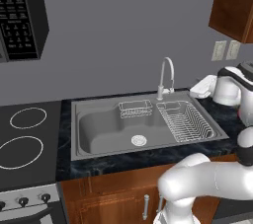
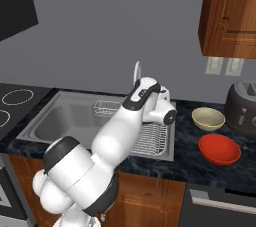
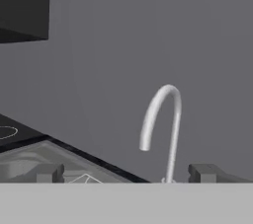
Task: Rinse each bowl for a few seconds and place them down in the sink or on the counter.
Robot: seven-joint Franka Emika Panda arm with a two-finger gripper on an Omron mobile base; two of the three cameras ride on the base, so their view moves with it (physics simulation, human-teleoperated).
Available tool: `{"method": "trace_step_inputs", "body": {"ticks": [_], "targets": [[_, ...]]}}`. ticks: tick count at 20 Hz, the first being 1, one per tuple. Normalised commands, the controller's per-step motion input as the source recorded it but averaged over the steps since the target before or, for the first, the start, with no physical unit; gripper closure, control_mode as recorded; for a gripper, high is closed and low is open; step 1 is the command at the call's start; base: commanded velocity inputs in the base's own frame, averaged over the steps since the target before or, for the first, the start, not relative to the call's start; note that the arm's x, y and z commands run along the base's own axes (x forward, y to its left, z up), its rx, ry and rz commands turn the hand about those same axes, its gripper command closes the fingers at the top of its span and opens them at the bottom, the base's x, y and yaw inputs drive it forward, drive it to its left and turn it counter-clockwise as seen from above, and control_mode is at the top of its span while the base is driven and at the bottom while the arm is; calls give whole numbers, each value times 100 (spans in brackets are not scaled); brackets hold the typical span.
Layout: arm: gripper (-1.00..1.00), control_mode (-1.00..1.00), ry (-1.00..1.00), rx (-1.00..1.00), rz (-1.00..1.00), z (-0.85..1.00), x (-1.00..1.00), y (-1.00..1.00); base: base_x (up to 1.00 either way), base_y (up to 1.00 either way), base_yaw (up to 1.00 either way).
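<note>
Bowls lying off to my right, not ahead

My end effector [image 3: 126, 172] is facing the tap [image 3: 160, 119], fingers spread and holding nothing; the tan bowl [image 2: 208, 118] and red bowl [image 2: 219, 148] are sitting on the surface [image 2: 200, 168] right of the sink [image 2: 75, 121].

I'm working in a home kitchen, rendered throughout. A wide grey metal sink [image 1: 99, 129] with a round drain and wire racks [image 1: 187, 121] is set into a dark marbled tabletop [image 2: 200, 166], with a curved tap [image 1: 167, 76] rising at its far edge. Left of it lies a black stovetop [image 1: 27, 139] with white ring burners and knobs along its near edge. Brown wooden cabinets [image 2: 227, 13] hang on the grey wall, more sit below the tabletop, and a black microwave [image 1: 20, 16] hangs above the stovetop. Wall outlets [image 2: 223, 65], a dark rounded appliance [image 2: 244, 107], a tan bowl [image 2: 208, 118] and a red bowl [image 2: 219, 149] sit to the right.
</note>
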Motion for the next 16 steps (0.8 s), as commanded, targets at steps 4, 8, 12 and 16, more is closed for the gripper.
{"method": "trace_step_inputs", "body": {"ticks": [4, 8, 12, 16], "targets": [[-100, -100, -1, 0, 1, -24, 49, -4, 0, 0, 0], [-100, -100, -1, 0, 0, -28, 48, -5, 0, 0, 0], [-100, -100, 0, 0, 0, -29, 49, -5, 0, 0, 0], [-100, -100, 0, 0, 0, -25, 52, -13, 0, 0, 0]]}}
